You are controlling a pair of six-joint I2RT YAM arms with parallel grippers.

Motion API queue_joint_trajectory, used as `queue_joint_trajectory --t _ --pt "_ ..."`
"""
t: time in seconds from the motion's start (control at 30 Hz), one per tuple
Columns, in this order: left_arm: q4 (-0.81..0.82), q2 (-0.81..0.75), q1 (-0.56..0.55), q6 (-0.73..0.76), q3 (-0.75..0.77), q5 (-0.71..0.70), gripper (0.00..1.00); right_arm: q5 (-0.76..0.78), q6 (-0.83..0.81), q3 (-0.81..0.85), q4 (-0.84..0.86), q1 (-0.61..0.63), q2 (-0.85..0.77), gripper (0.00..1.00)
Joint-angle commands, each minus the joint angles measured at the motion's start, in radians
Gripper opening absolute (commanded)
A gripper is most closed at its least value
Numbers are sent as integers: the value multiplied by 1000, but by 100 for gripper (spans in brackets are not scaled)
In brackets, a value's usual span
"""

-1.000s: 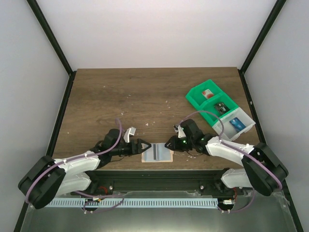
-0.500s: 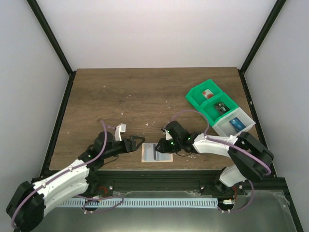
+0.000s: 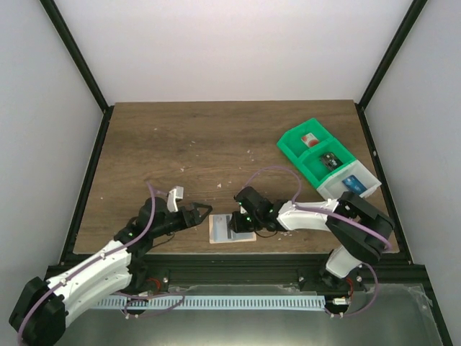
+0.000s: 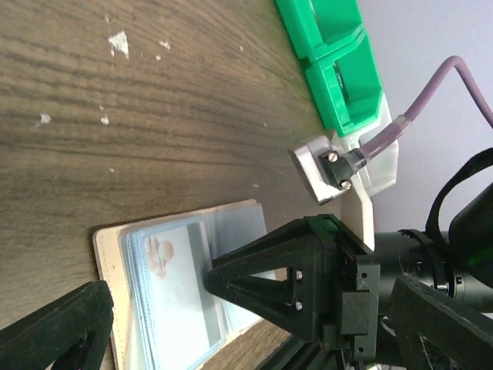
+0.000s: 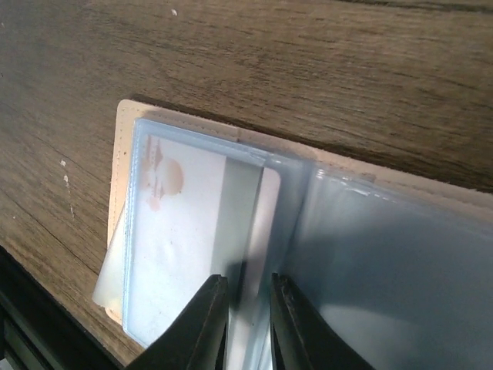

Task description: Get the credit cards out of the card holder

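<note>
The card holder lies open near the table's front edge, tan with pale blue-grey pockets. A pale credit card with a dark stripe sits in its left pocket, its right edge poking out of the sleeve. My right gripper is low over the holder. Its jaws are a narrow gap apart, astride the card's protruding edge, with no clear pinch. My left gripper stands wide open at the holder's left side. No dark card shows in the holder.
A green-and-white compartment tray holding small items stands at the back right. Pale crumbs dot the wood. The table's front edge and black rail run just in front of the holder.
The right gripper has slid left onto the card holder and its jaws have narrowed. The left gripper has drawn back a little to the left and opened fully.
</note>
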Motion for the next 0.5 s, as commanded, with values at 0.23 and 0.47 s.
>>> queue_joint_trajectory --t 0.23,0.47 --pt "196 53 5 -134 -68 110 100 115 25 -91 12 22 -25 7" --pt "359 155 5 -223 -109 161 100 92 83 -190 130 22 -56 1"
